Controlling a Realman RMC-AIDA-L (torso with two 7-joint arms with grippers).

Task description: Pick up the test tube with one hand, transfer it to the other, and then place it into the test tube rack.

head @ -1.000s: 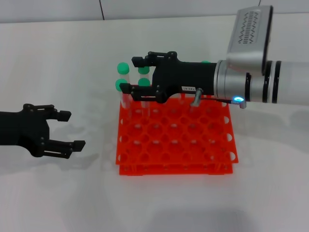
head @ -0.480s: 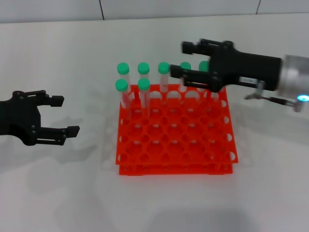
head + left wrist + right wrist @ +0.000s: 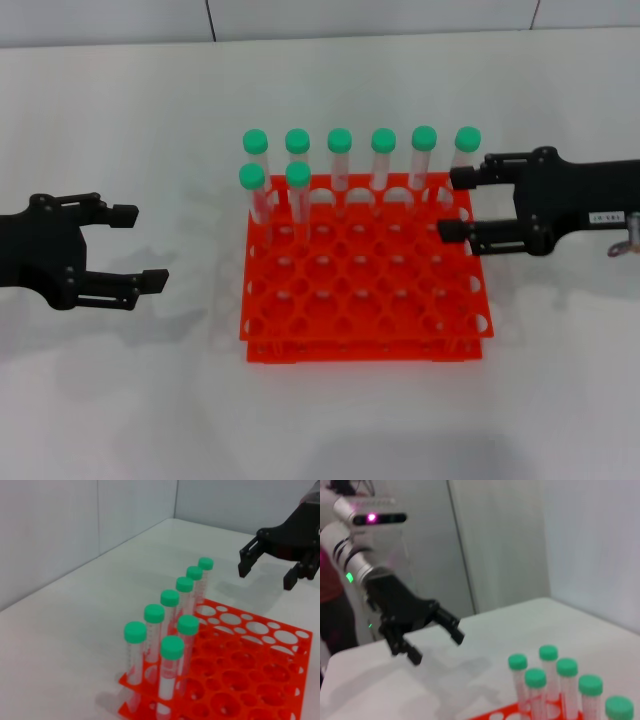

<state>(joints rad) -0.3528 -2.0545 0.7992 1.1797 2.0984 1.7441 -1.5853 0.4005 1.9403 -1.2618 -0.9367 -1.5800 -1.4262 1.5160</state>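
Plain white desk [image 3: 150, 400], matte, faint shadows only; pale wall panels behind it with dark vertical seams, meeting the desk at the far edge.

Test tube rack [image 3: 362, 325] sits mid-desk: bright orange-red, two tiers, grid of round holes, near rows all unfilled. Same rack in the left wrist view [image 3: 240, 680].

Eight green-capped clear tubes standing upright in the rack, all alike. Two in the second row from the back at the robot's left end, caps at [image 3: 252, 177] and [image 3: 298, 173]. Six more fill the back row, left cap [image 3: 256, 140] through right cap [image 3: 468, 138]. Cannot tell which one is the task's test tube; the nearer second-row tube [image 3: 298, 195] is a slender clear body with a round green cap, seated in its hole, touching neither claw.

Left claw [image 3: 133, 248] low over the desk, well left of the rack, fingers apart, holding nothing; also seen in the right wrist view [image 3: 435, 637].

Right claw [image 3: 450, 204] with small white label over the rack's right rear corner, just beside the last back-row tube, fingers apart, holding nothing; also seen in the left wrist view [image 3: 265, 577].
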